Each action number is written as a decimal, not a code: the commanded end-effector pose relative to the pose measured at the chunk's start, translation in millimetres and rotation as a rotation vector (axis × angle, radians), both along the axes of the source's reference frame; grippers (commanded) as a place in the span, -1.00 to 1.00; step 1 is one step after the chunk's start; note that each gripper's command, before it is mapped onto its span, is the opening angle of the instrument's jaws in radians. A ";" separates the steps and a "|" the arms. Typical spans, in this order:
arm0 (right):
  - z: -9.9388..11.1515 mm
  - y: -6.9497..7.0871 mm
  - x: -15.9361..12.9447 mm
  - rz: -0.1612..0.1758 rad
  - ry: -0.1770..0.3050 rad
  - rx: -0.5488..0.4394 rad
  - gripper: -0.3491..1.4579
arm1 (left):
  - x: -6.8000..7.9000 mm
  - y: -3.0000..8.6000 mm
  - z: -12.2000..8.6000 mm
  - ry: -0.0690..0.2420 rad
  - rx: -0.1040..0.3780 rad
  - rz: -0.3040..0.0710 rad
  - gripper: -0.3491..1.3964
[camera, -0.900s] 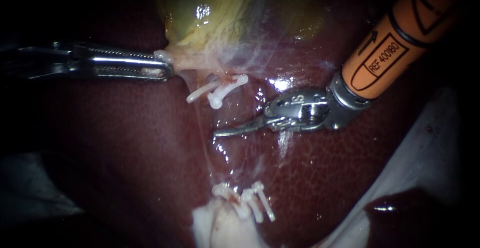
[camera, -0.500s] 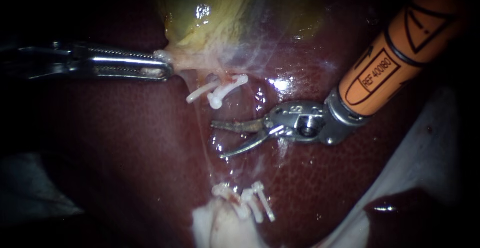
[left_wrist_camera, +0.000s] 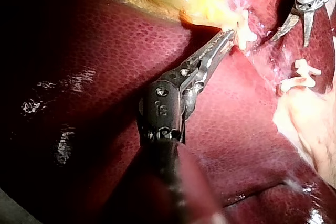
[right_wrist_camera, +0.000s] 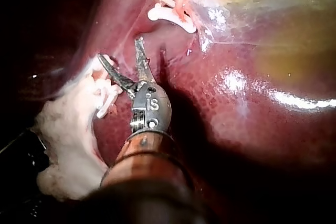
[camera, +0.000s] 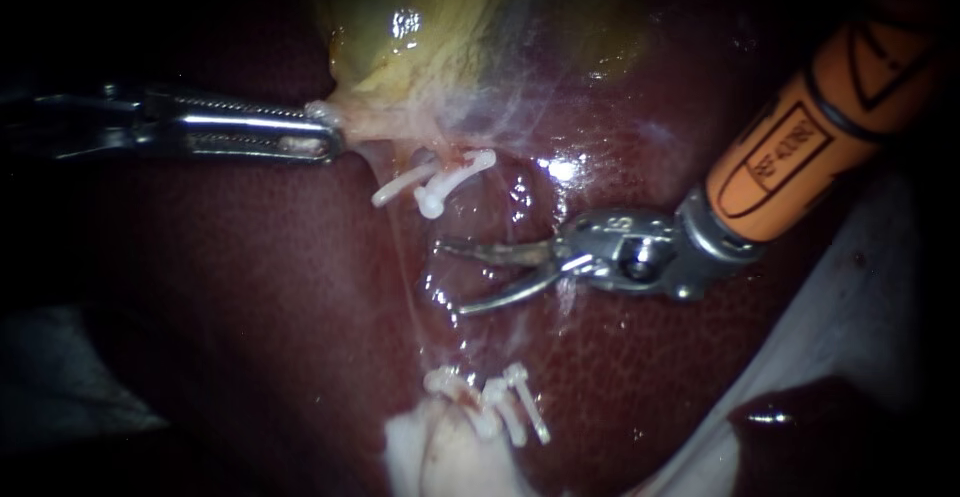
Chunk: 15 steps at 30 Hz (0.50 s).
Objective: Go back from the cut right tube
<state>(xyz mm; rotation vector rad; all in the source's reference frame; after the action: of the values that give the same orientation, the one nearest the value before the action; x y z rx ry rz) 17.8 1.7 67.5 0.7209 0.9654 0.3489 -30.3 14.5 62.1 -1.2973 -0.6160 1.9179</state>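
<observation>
The dark red liver (camera: 250, 347) fills the endoscope view, wet and shining. Against its upper edge lies the yellow-green gallbladder (camera: 420, 27). A white cloth (camera: 850, 287) runs along the right side, and a pale lump of tissue (camera: 425, 457) sits at the bottom edge.

In from the left comes the left tool (camera: 335, 144). Its long jaws are pinching the pale narrow end of the gallbladder, and the left wrist view (left_wrist_camera: 228, 38) shows them closed on that tissue.

From the upper right, on an orange shaft, comes the right tool (camera: 452, 277). Its two thin jaws are spread in a clear V and grip nothing. The right wrist view (right_wrist_camera: 119, 50) shows the same gap between them.

Now the cut tube (camera: 455, 164). Its upper end sits just below the gallbladder's narrow end under the upper clips (camera: 440, 182), a pair of white ones. The lower end is hard to make out among the lower clips (camera: 505, 407) beside the pale lump.

The right tool's spread jaws lie over the wet stretch of liver between the two sets of clips. They point toward a thin clear strand (camera: 405, 287) that runs down on the left. The upper jaw sits near the upper clips without touching them, and the lower clips are well apart from the jaws.
</observation>
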 end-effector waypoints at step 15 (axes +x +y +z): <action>-6.3 1.2 -4.7 -0.066 -0.208 -0.337 0.99 | 0.1 0.2 0.3 -0.002 0.000 0.002 -1.00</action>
<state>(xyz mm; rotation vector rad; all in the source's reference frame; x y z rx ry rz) 12.8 3.2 60.9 0.3919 0.7707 0.1927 -30.2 14.7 62.4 -1.2992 -0.6179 1.9189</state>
